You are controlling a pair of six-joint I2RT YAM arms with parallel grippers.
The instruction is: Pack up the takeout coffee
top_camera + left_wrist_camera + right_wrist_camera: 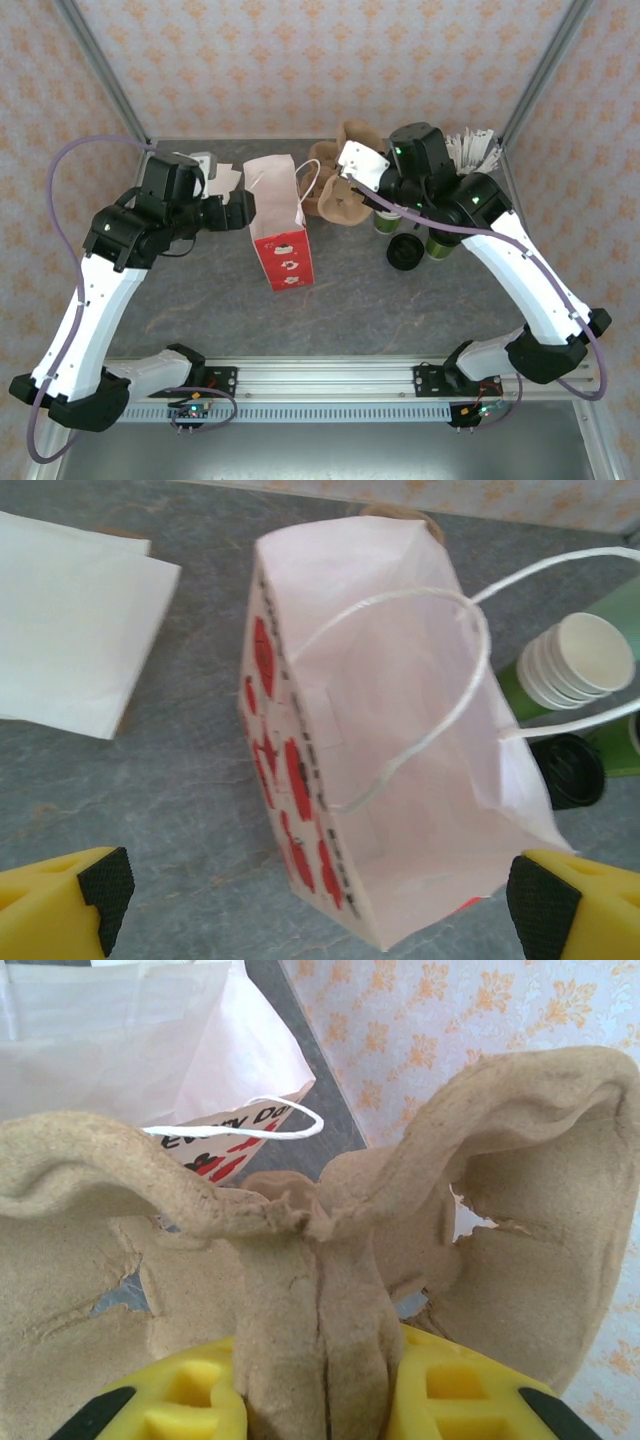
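– Takeout coffee cups [440,243] stand far right on the table [400,320], with a black lid [404,252] just beside them. How will they handle?
– Probably light, thin paper that crushes easily. A soft grip round the wall below the rim looks safest.
– And the grippers?
– The right gripper [320,1400] is clamped on the centre ridge of the pulp carrier [480,1160]. The left gripper [320,890] gapes wide and empty, facing the paper bag [400,740]. The grey table looks smooth, and the far right corner is crowded.

Black lettering on the bag [130,1050] read, in part, "EVERY DA". The carrier [330,1260] hid the rest, and the red print was illegible.
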